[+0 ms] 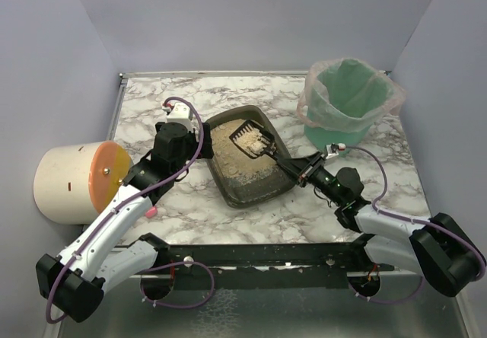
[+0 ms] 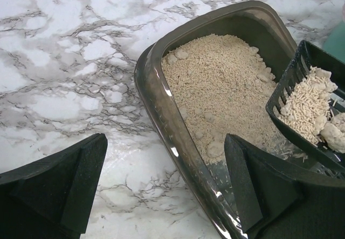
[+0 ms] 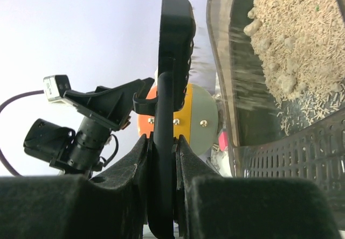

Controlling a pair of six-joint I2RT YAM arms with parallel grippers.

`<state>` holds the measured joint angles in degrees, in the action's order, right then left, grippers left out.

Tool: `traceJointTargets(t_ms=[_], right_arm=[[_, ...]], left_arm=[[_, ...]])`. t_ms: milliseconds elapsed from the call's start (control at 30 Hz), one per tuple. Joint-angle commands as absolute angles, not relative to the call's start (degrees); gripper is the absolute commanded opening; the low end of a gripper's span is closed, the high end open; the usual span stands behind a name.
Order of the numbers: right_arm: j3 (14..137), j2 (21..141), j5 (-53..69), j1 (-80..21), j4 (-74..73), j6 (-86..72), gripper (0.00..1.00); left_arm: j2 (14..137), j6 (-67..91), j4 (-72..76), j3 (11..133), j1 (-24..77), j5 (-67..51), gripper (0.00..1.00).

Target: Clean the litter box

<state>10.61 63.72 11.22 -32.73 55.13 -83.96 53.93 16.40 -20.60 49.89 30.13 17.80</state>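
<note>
The litter box [image 1: 262, 189], a dark tray with beige litter heaped toward its far left side, sits mid-table. My left gripper [image 1: 204, 136] is open, its fingers well above the box's left rim [image 2: 161, 104]; its midpoint shows in the left wrist view [image 2: 164, 190]. My right gripper [image 1: 300, 172] is shut on the handle of the black slotted scoop [image 1: 253, 140]. The scoop is held just above the litter, and its head [image 2: 310, 110] carries litter and pale clumps. In the right wrist view the gripper [image 3: 163, 158] clamps the handle below the edge-on scoop [image 3: 175, 40], with the box wall [image 3: 226, 77] to its right.
A green bucket [image 1: 346, 102] lined with a clear bag stands at the back right, just beyond the box. A white cylinder with an orange end [image 1: 76, 180] lies at the left table edge. Grey walls enclose the marble table [image 1: 175, 201] on three sides.
</note>
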Motion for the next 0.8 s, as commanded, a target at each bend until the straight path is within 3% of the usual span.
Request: traceJointTargets(t_ms=[0,100,233,333,467,567,700,767], right_arm=[[13.92,65.87,16.09,-33.83,54.7,-82.51,0.01],[9.46,65.19,10.96,-31.8,56.65,-87.19,0.01],[14.27,66.65,16.45,-34.17,55.57,-82.61,0.01],[10.71,63.06,10.54,-31.38,51.17,-85.11,0.01],[15.21,66.35,15.84,-34.74,54.84,-81.38,0.01],[12.94,63.51,10.4,-31.66,49.53,-83.0,0.01],[15.92,69.01,17.09,-34.13,57.65,-81.55,0.01],[13.81,66.68,12.69,-32.11,51.66,-83.66,0.01]], left_arm=[[54.34,15.65,-19.24,49.31,30.32,17.18,0.99],[54.26,15.69,-19.27,49.39,30.25,16.99,0.99],[54.17,15.65,-19.27,49.18,30.23,17.31,0.99],[53.95,15.71,-19.19,49.31,30.23,16.77,0.99],[54.19,15.65,-19.2,49.22,30.23,16.83,0.99],[54.15,15.73,-19.18,49.39,30.23,16.22,0.99],[54.22,15.64,-19.32,49.2,30.23,16.54,0.99],[53.94,15.72,-19.2,49.3,30.23,16.2,0.99]])
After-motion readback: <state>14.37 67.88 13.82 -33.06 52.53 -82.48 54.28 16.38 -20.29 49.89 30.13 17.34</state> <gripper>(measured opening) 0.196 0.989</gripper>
